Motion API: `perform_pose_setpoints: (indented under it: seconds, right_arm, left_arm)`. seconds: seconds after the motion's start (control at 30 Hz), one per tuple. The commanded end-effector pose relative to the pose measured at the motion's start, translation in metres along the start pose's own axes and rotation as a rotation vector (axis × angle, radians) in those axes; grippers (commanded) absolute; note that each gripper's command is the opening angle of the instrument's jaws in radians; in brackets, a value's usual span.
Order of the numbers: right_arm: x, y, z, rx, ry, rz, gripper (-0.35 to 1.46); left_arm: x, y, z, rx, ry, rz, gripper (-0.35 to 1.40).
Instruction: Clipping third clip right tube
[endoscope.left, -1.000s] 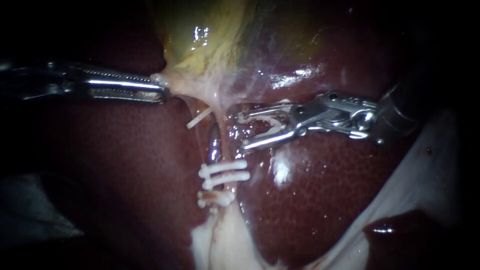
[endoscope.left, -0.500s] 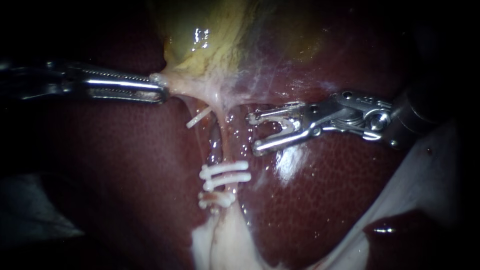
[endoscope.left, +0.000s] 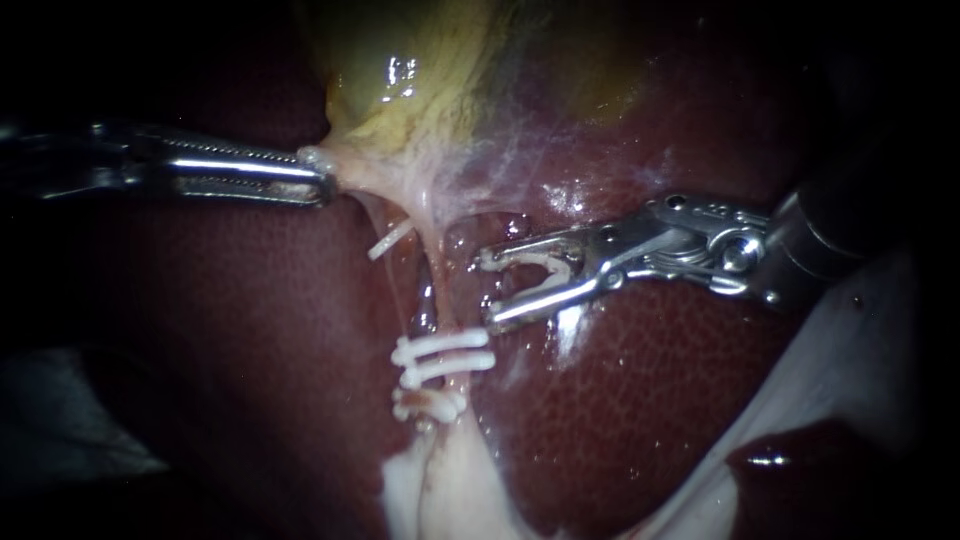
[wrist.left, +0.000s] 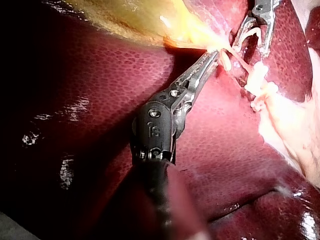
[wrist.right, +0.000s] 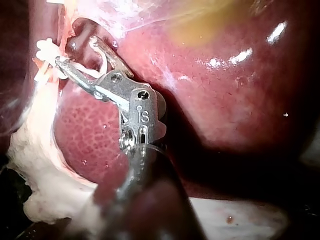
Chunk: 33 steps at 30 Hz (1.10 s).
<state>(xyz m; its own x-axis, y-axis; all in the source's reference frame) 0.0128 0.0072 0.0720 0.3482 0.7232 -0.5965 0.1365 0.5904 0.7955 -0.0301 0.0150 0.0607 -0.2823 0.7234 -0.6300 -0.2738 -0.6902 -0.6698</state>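
Observation:
My left instrument (endoscope.left: 322, 178) comes in from the left, its jaws shut on the pale neck of the yellow gallbladder (endoscope.left: 420, 80), holding it taut; the left wrist view shows the same hold (wrist.left: 216, 54). Two thin tubes run down from the neck; the right tube (endoscope.left: 452, 285) is a pale strand. Three white clips (endoscope.left: 445, 352) cross the tubes lower down. My right instrument (endoscope.left: 489, 291) has its jaws wide apart with a white clip (endoscope.left: 545, 267) seated between them, tips just right of the right tube and above the placed clips. The right wrist view (wrist.right: 75, 50) shows this too.
Dark red liver (endoscope.left: 640, 400) lies under and around the tubes. A loose white clip (endoscope.left: 388, 240) sticks out left of the tubes near the neck. Pale fatty tissue (endoscope.left: 440, 480) spreads below the clips. Pale fatty tissue also lies at the right.
My right instrument backed off to the right, then came back left and lower, so its tips stand close beside the right tube. The left instrument has kept its hold.

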Motion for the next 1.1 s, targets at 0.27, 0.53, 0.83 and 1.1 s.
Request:
perform_pose_setpoints:
  seconds: [0.27, 0.53, 0.83, 1.1]
  right_arm:
    - [0.0006, 0.0004, 0.0019, -0.006, 0.009, 0.030, 0.50]
    - [0.0015, -0.0008, 0.0040, 0.044, 0.045, 0.051, 0.50]
    - [0.0023, -0.0018, 0.0059, 0.071, 0.069, 0.060, 0.50]
    - [0.0026, -0.0022, 0.0060, 0.089, 0.082, 0.066, 0.50]
  left_arm:
    - [0.0000, 0.0000, 0.0000, 0.001, 0.000, -0.001, -0.35]
    - [0.0000, 0.0000, 0.0000, 0.001, 0.000, -0.001, -0.35]
    - [0.0000, 0.0000, 0.0000, 0.001, 0.000, -0.001, -0.35]
    - [0.0000, 0.0000, 0.0000, 0.001, 0.000, -0.001, -0.35]
